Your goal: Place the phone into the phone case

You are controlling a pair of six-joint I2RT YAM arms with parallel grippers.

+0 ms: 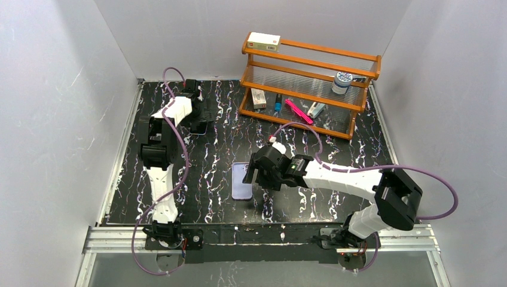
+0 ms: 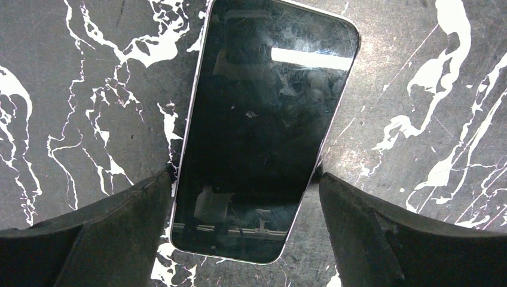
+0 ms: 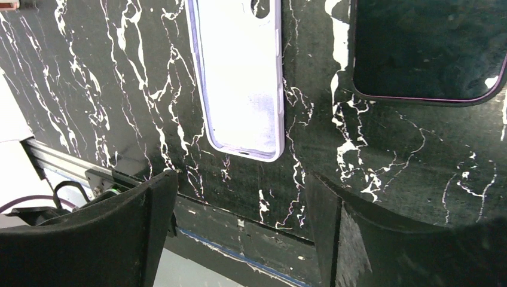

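Observation:
The phone case (image 3: pixel 239 78), a pale lavender shell, lies inside-up on the black marbled table, also visible in the top view as the phone case (image 1: pixel 241 180). A black phone (image 2: pixel 263 119) lies screen-up at the back left, and my left gripper (image 2: pixel 245 176) stands open over its lower end, one finger close to each long edge. In the top view that left gripper (image 1: pixel 197 116) covers most of the phone. My right gripper (image 3: pixel 242 179) is open and empty, just right of the case, seen from above as the right gripper (image 1: pixel 256 172). A second dark phone (image 3: pixel 424 48) lies right of the case.
A wooden rack (image 1: pixel 308 84) stands at the back right with a box, a jar, a pink marker and small items. An aluminium rail (image 1: pixel 263 236) runs along the near table edge. White walls close in on the left, right and back.

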